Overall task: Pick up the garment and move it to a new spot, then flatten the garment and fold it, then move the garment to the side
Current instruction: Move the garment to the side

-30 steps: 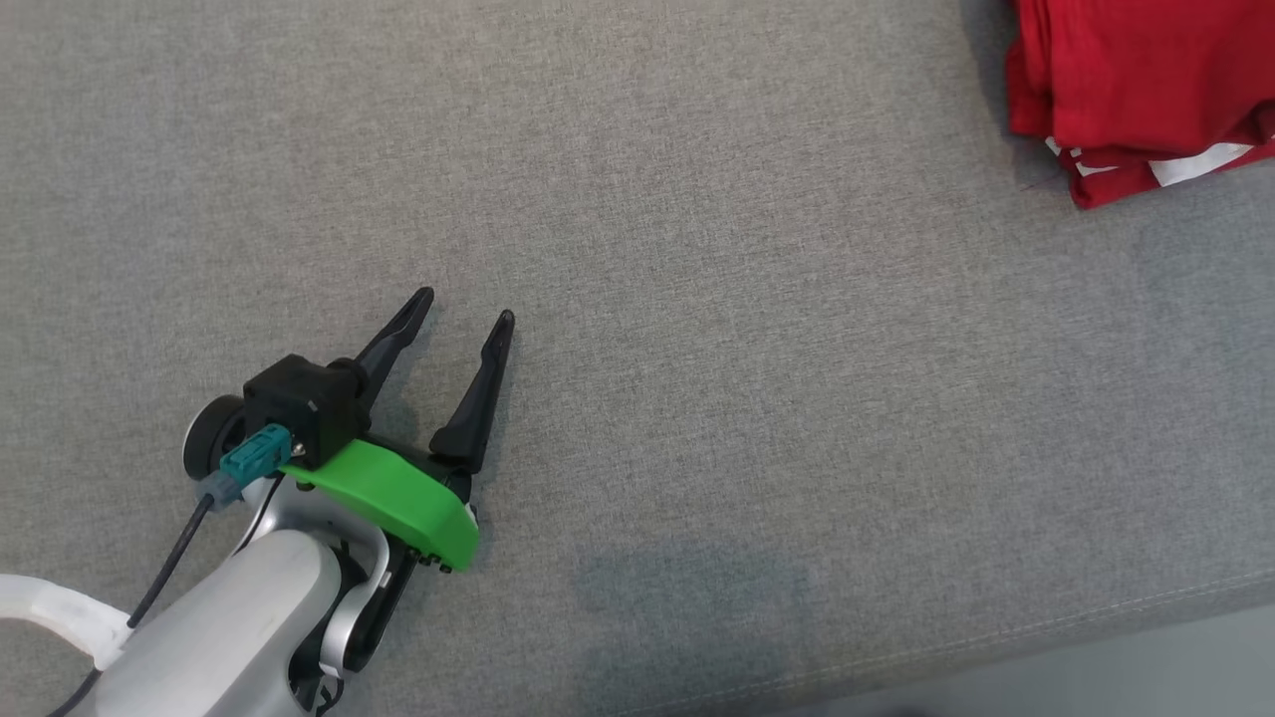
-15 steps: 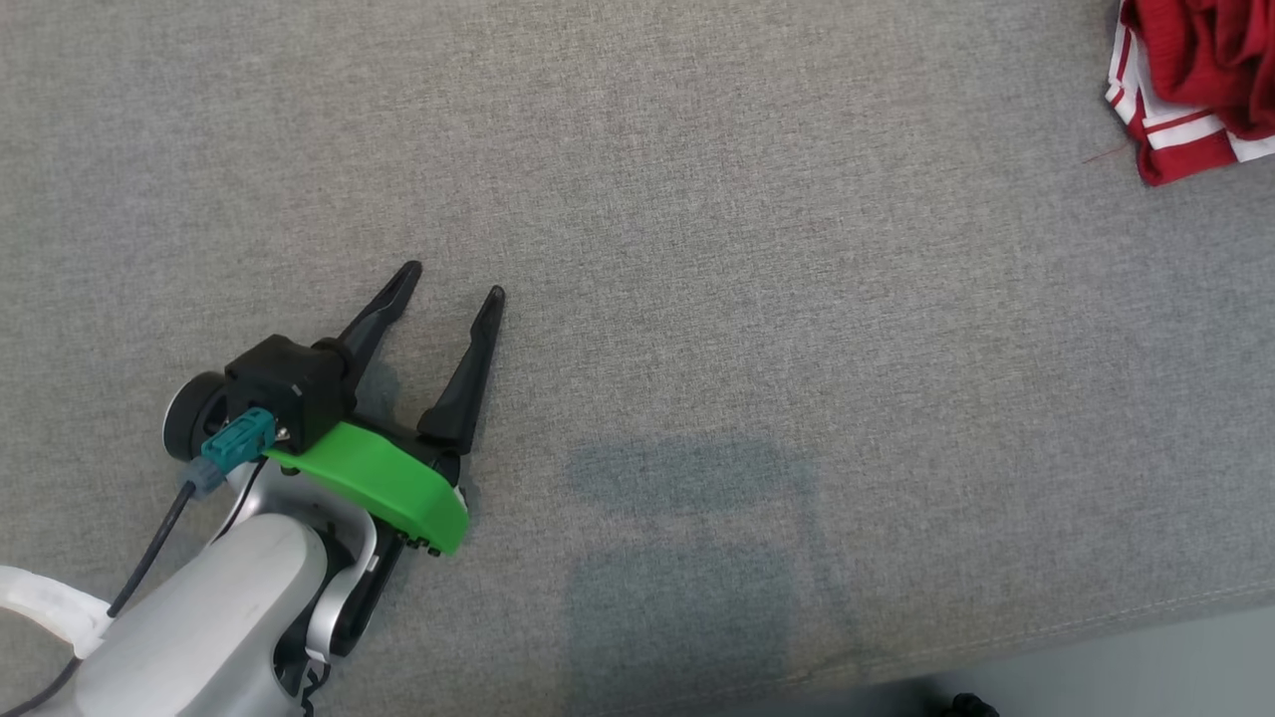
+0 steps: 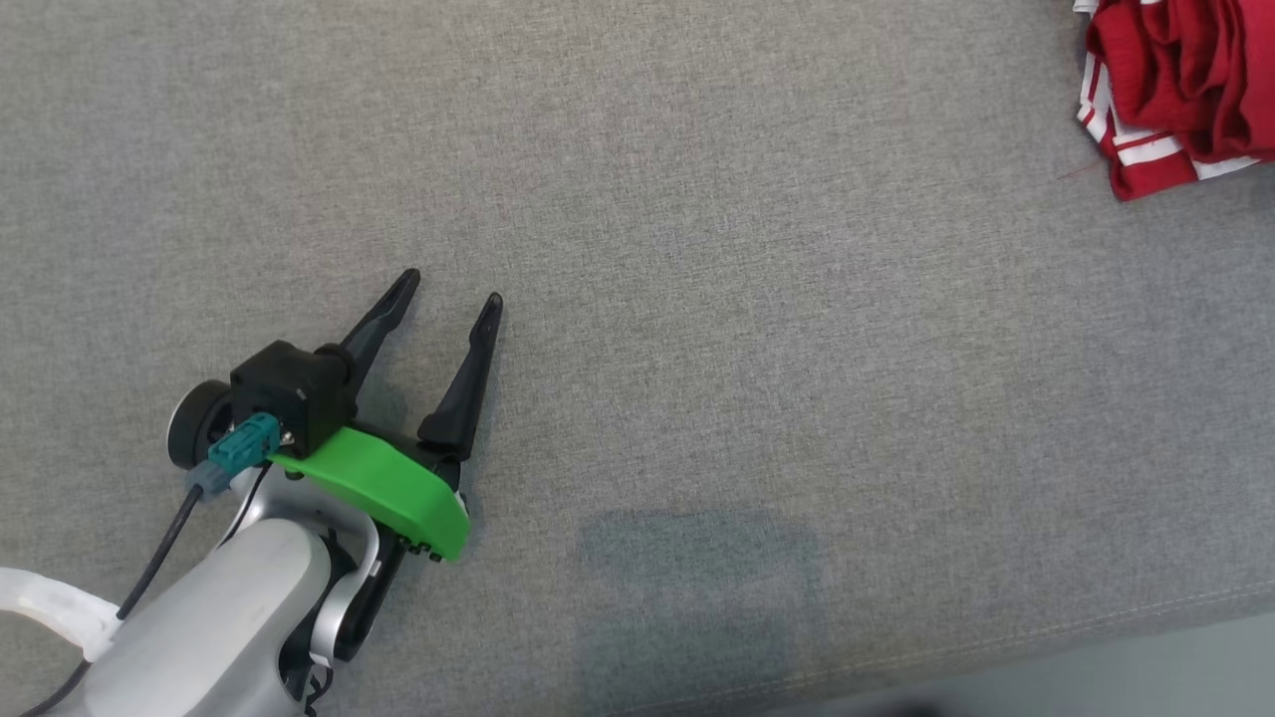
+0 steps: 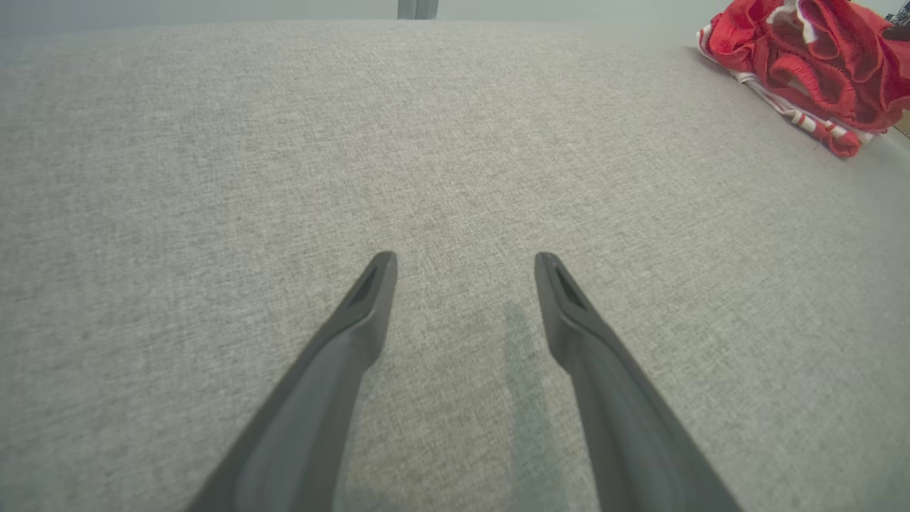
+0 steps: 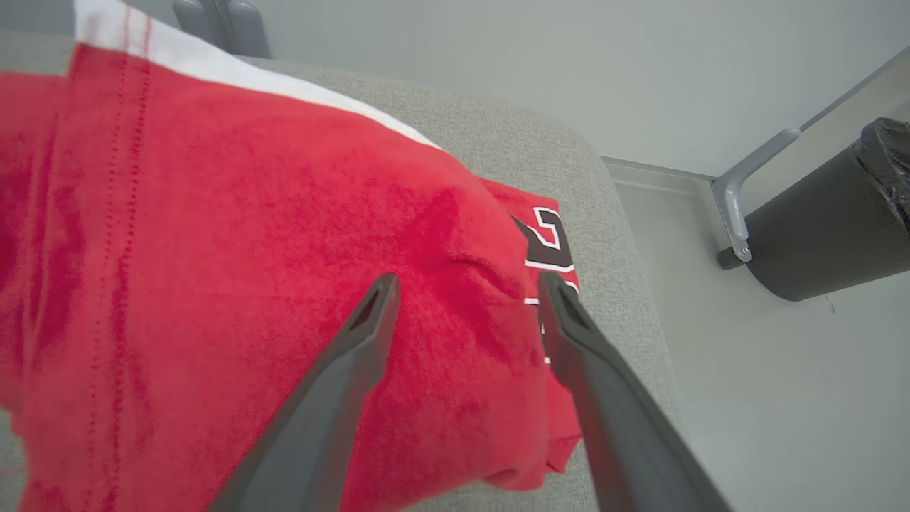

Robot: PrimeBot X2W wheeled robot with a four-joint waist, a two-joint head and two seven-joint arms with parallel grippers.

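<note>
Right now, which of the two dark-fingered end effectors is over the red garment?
The right end effector: its open fingers frame the red-and-white cloth garment, whereas the left end effector sits open over the grey woven surface, well apart from it.

L gripper [image 3: 453, 289] sits lower left over the grey upholstered surface [image 3: 747, 299], fingers spread w/ a clear gap, nothing btwn them, tips pointing up and slightly right. Green cover [image 3: 383, 488] on the wrist, black camera block [image 3: 289, 388] beside it, teal connector [image 3: 239, 448] w/ a dark cable [image 3: 159, 558] running down past the pale forearm [image 3: 219, 627]. Red garment [image 3: 1175, 90] w/ white stripes lies bunched in the top right corner, cut off by the edge, well apart from the gripper. Faint square shadow [image 3: 697, 588] at bottom centre. Stitched seam [image 3: 1096, 622] along the near edge, pale floor [image 3: 1146, 677] below it.
</note>
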